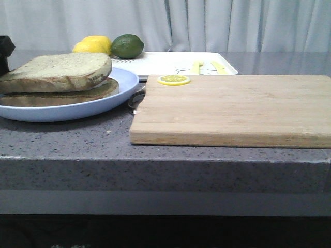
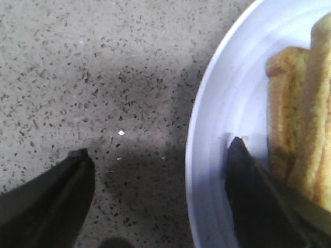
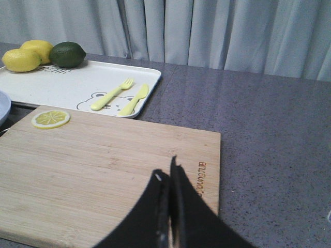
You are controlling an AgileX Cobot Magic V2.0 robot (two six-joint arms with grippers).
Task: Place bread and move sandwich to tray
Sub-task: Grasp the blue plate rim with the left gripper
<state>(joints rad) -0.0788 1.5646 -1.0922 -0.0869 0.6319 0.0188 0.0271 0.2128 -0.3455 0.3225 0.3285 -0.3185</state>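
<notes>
- The bread (image 1: 57, 71) sits on top of the sandwich (image 1: 62, 93) on the blue plate (image 1: 77, 111), at the left of the desk (image 1: 77, 139); placing looks done.
- The left hand (image 2: 155, 201) hangs wide open, empty, one finger over the plate's rim, the other over bare desk, seemingly placed to take the plate's edge.
- The right hand (image 3: 168, 178) is pressed closed on nothing above the cutting board (image 3: 103, 170), out of the way.
- The tray (image 1: 170, 63) waits behind the board, lemons (image 1: 93, 45) and lime (image 1: 127, 45) at its far corner.
</notes>
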